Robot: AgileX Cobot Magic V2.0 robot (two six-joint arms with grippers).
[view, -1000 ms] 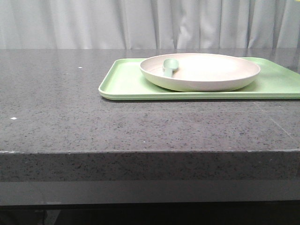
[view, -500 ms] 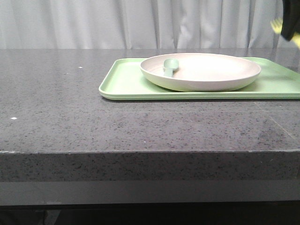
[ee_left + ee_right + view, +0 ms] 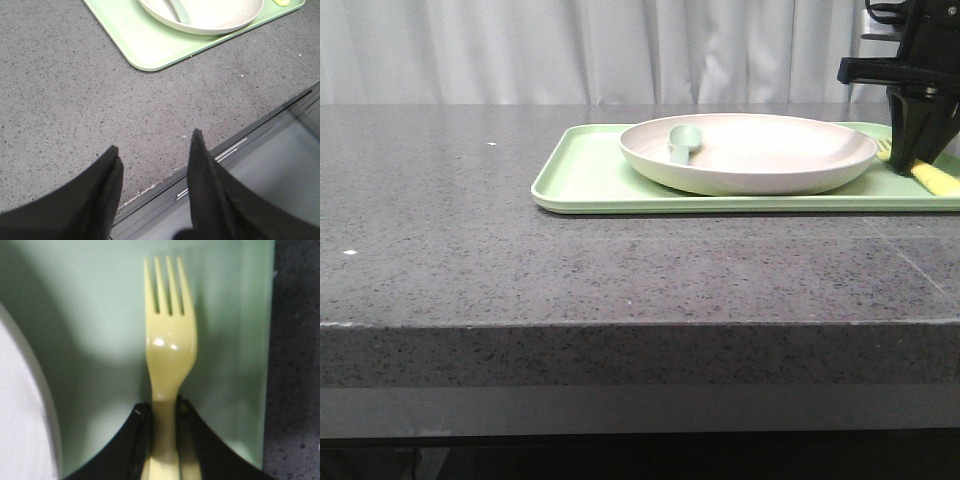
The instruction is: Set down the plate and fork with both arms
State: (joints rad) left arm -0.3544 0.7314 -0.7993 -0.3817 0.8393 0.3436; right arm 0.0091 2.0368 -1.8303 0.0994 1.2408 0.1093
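Currently logged: right gripper point(image 3: 164, 412) pinched yellow fork point(image 3: 169, 340) over green tray point(image 3: 590, 175) beside plate point(image 3: 760, 150) holding spoon point(image 3: 682, 142); left gripper point(image 3: 155, 150) hung spread above counter point(image 3: 470, 240)

My front camera sits low, near table height, facing forward across the counter point(image 3: 520, 250). My left wrist camera looks down from higher up, sharing the tray point(image 3: 150, 47) and plate point(image 3: 220, 17) — my right wrist camera hangs very close over that tray point(image 3: 100, 315).
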